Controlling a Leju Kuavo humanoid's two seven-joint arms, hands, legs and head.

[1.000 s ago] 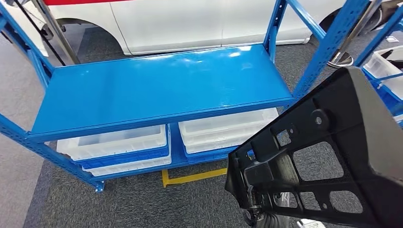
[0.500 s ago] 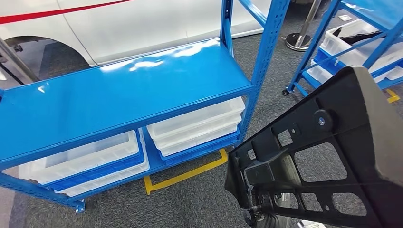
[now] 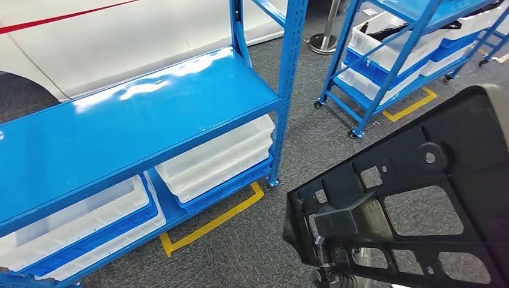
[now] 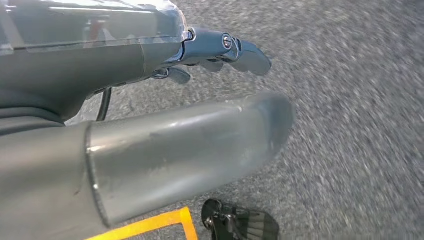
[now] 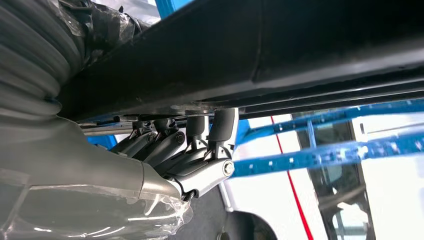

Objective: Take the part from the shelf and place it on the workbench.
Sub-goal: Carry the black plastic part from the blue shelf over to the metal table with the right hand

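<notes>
The part (image 3: pixel 420 198) is a large black plastic frame with cut-out windows, and it is raised at the lower right of the head view, above the carpet. In the right wrist view my right hand (image 5: pixel 185 150) grips the part (image 5: pixel 300 55), its dark fingers (image 5: pixel 220 130) pressed up against one long edge. My left hand (image 4: pixel 190 110) hangs over the grey carpet with thumb and fingers (image 4: pixel 240 50) apart, holding nothing. The blue shelf (image 3: pixel 120 132) stands to the left with a bare upper deck.
White bins (image 3: pixel 216 159) sit on the shelf's lower level. A second blue rack (image 3: pixel 390 54) with bins stands at the back right, past a carpet aisle. Yellow floor tape (image 3: pixel 210 225) marks the shelf's corner. A white car (image 3: pixel 120 42) and a stanchion base (image 3: pixel 324 43) are behind.
The camera has swung to the right, so the shelf slides left and a second rack comes into view. The part keeps its place in the picture, still held.
</notes>
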